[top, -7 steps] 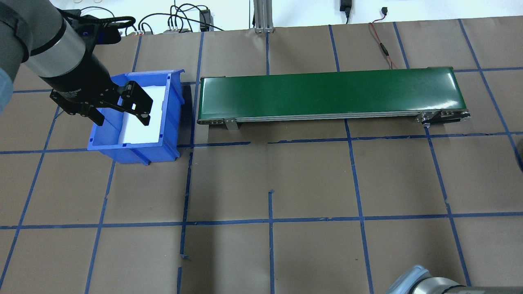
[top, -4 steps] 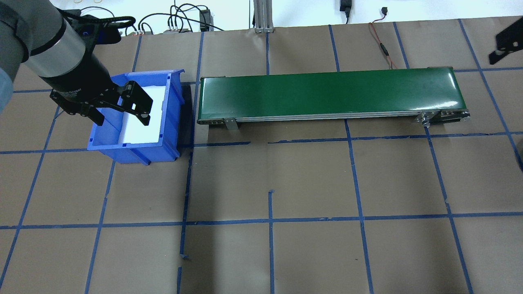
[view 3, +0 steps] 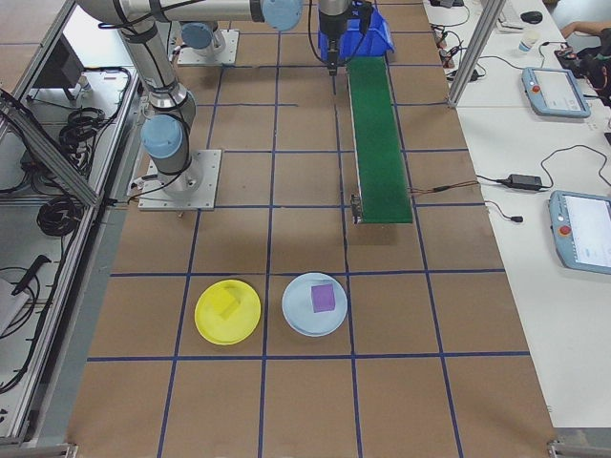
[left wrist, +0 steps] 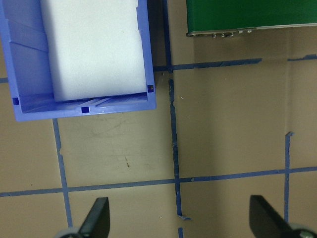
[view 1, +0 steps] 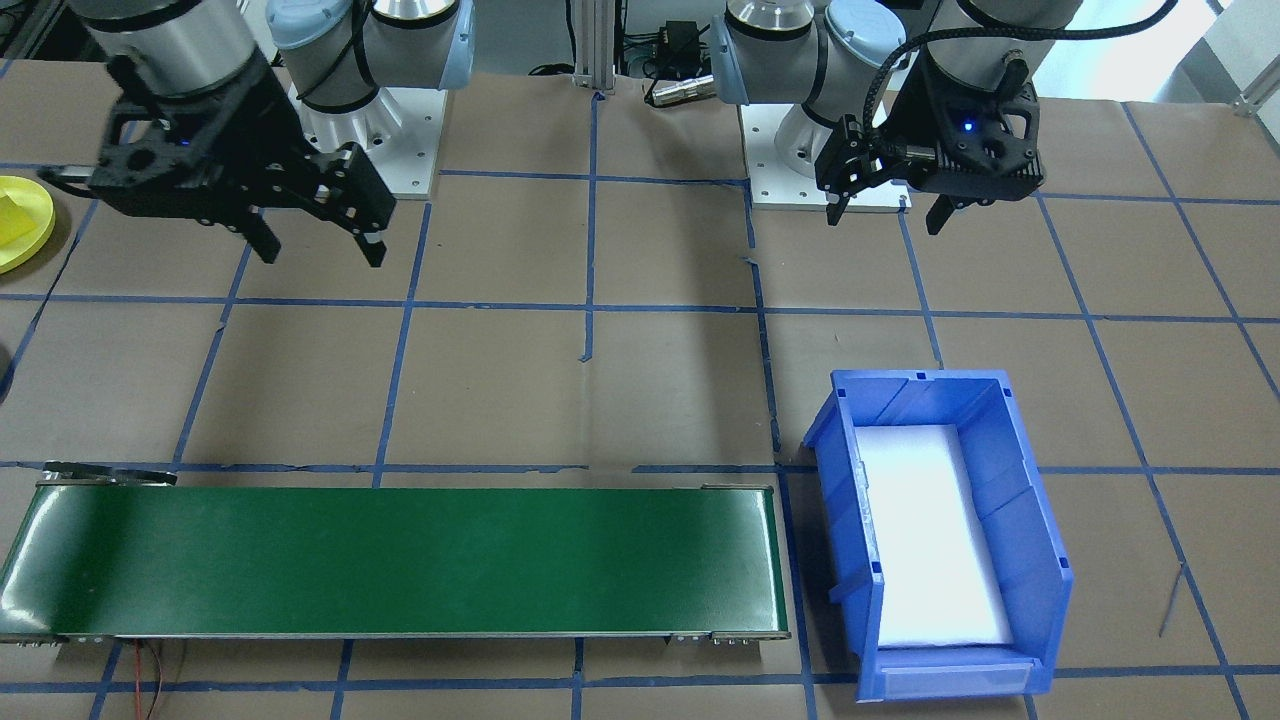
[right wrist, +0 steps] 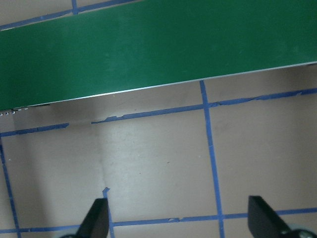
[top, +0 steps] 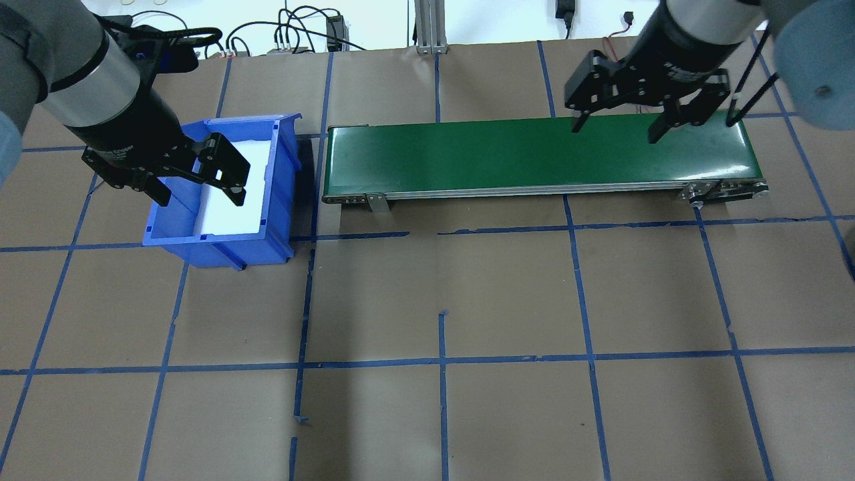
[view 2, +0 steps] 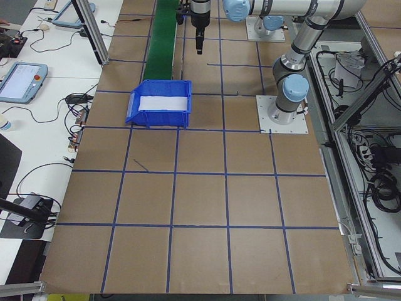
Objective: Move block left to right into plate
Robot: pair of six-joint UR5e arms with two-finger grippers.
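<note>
A yellow plate (view 3: 244, 325) lies past the belt's right end and carries a yellow block (view 3: 227, 303); its edge also shows at the front view's left border (view 1: 30, 240). My left gripper (top: 200, 190) hangs open and empty above the table beside the blue bin (top: 282, 167), which shows only a white liner. Open and empty too, my right gripper (top: 614, 132) hovers over the table beside the green conveyor belt (top: 467, 153). In the front view the right gripper (view 1: 322, 255) is at the left and the left gripper (view 1: 885, 220) at the right. No block lies on the belt.
A light blue plate (view 3: 298, 318) with a purple block (view 3: 323, 297) sits beside the yellow one. The bin (view 1: 1010, 520) stands just off the belt's (view 1: 400, 560) left end. Brown paper with blue tape lines covers the table. Cables run along the far edge.
My right arm has swung in from the right edge and now hangs over the table beside the belt. The left gripper has stayed over the table beside the bin.
</note>
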